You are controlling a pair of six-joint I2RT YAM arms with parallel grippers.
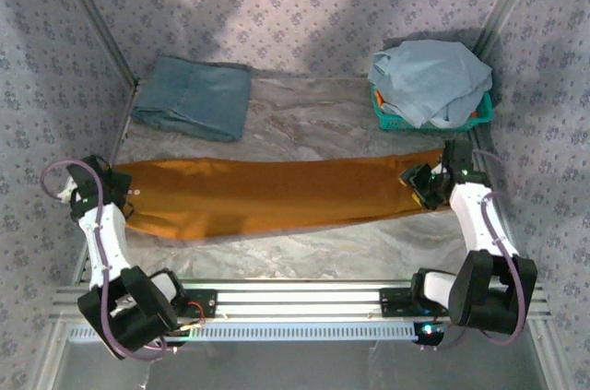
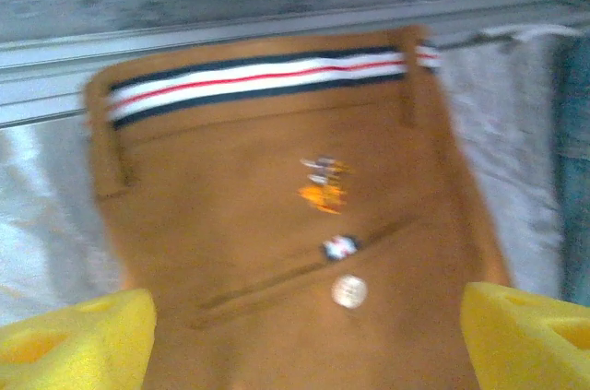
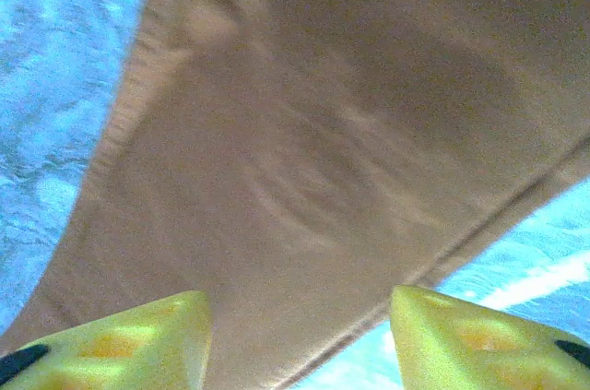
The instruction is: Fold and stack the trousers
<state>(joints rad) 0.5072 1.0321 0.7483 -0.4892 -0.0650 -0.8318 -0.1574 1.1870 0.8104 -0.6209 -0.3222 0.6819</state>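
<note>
Flanking the long, smooth rust-orange trousers (image 1: 267,195): left pincer (image 2: 309,330), open, and right pincer (image 3: 300,330), closing.

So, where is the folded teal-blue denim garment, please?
In the top view, the teal-blue denim garment lies at the table's far-left corner, just beyond the rust-orange cloth trousers.

Marbled table (image 1: 313,118); trousers (image 1: 267,196) flat across; folded teal garment (image 1: 194,98) far-left; green basket (image 1: 385,115) far-right

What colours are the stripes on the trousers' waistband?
Waistband: white, red and navy, clearest from left wrist.
</note>
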